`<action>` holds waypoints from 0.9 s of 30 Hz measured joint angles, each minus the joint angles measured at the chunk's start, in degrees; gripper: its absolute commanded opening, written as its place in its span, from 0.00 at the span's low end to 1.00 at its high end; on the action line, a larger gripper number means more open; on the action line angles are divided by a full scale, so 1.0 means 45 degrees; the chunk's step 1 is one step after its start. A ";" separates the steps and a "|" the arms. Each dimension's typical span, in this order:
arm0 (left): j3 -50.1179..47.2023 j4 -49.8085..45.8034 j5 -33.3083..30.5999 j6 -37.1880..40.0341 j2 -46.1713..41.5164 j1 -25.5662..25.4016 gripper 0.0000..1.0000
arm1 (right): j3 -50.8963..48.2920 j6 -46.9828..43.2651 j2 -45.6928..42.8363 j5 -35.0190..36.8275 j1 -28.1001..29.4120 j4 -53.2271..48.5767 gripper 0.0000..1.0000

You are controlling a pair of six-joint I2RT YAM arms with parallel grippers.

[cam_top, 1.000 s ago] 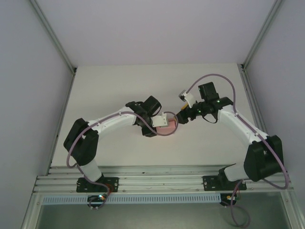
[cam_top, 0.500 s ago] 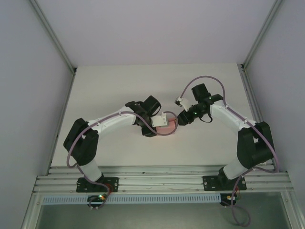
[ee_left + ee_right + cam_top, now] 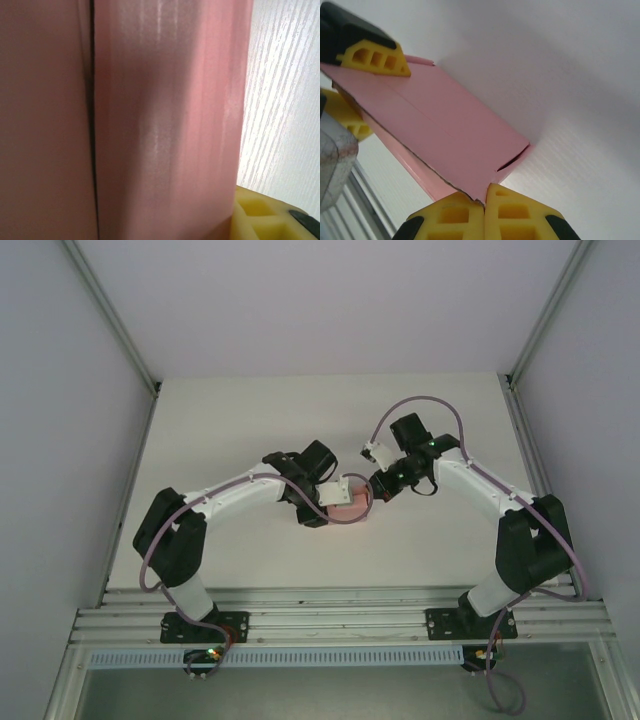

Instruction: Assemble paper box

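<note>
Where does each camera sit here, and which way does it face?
Top external: above and behind the bases, looking down on the table; both arms, left gripper and right gripper meeting at the box.
Left wrist: pressed close to the box; one own yellow fingertip low right.
Right wrist: low, facing along the box toward the left gripper; own pads shut at its corner.
Shared: all three show the box.

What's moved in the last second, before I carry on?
The right claw edged left, up to the paper box, its arm's elbow swinging in toward the base. Its fingertips now meet at the box's corner. The left claw kept its hold on the box, which stayed put.
</note>
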 measured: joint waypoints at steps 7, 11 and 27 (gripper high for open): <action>0.0019 0.0010 0.0010 -0.0005 -0.0005 -0.0010 0.32 | 0.0121 0.3701 0.0029 -0.0112 0.0053 -0.0010 0.00; 0.0029 -0.0063 -0.0175 -0.0010 -0.0073 -0.0010 0.32 | 0.0102 0.5916 0.0078 -0.0631 0.0024 0.0330 0.00; -0.0010 -0.0272 -0.0617 -0.0257 -0.0141 0.0049 0.33 | -0.2550 0.7529 -0.0967 -0.0651 0.0209 0.4444 0.00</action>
